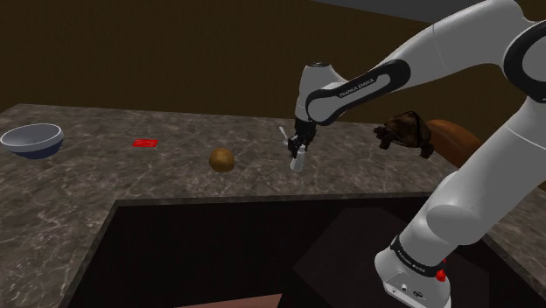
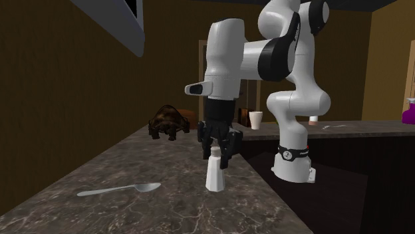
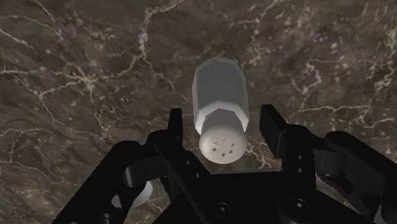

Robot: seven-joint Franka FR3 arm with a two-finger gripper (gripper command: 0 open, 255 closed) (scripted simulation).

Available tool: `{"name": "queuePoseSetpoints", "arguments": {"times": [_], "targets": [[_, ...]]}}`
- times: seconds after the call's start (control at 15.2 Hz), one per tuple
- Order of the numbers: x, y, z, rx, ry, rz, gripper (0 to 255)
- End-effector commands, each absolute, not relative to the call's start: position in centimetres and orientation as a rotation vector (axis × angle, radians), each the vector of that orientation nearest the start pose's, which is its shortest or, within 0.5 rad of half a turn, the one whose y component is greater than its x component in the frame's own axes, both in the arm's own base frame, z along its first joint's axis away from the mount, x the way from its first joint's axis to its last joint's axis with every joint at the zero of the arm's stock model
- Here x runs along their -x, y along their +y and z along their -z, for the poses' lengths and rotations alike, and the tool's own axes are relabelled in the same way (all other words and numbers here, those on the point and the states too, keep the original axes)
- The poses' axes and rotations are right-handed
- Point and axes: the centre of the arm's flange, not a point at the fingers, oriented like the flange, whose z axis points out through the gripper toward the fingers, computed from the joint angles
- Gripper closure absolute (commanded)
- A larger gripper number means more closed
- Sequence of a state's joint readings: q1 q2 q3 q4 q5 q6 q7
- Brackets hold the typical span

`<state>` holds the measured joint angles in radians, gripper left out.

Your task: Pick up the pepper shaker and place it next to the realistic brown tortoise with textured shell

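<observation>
Gripper (image 3: 222,130) open from where I sit, its two black fingers (image 3: 176,137) standing either side of the cap of the pepper shaker (image 3: 219,102) with a sliver of gap on each side, so I judge nothing is held yet. The shaker stands upright on the dark marbled countertop (image 1: 105,184), directly under the hand, well apart from the brown tortoise (image 1: 404,133) further along the counter. I expect it to be light and rigid, with no give under the pads. Its smooth sides look likely to slip if I pinch too near the rounded top, and it is tall and narrow enough to topple from a sideways nudge. I would take hold just below the cap, on two opposite flat facets of the upper body, closing squarely so neither finger pushes it over first. To look at, it is pale, white to light grey, with a faceted body that widens toward the base and a domed cap pierced by a few small holes. A spoon (image 2: 120,189) lies on the counter near it
</observation>
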<state>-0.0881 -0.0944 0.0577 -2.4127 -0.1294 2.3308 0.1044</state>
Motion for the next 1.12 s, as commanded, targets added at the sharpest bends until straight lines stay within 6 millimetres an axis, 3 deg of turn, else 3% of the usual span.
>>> {"name": "queuePoseSetpoints", "arguments": {"times": [0.0,0.53,1.06], "targets": [[-47.9,-1.7,-34.9,3.240,0.075,0.025,255],[-47.9,-1.7,-34.9,3.240,0.075,0.026,255],[-47.9,-1.7,-39.1,3.240,0.075,0.026,255]]}}
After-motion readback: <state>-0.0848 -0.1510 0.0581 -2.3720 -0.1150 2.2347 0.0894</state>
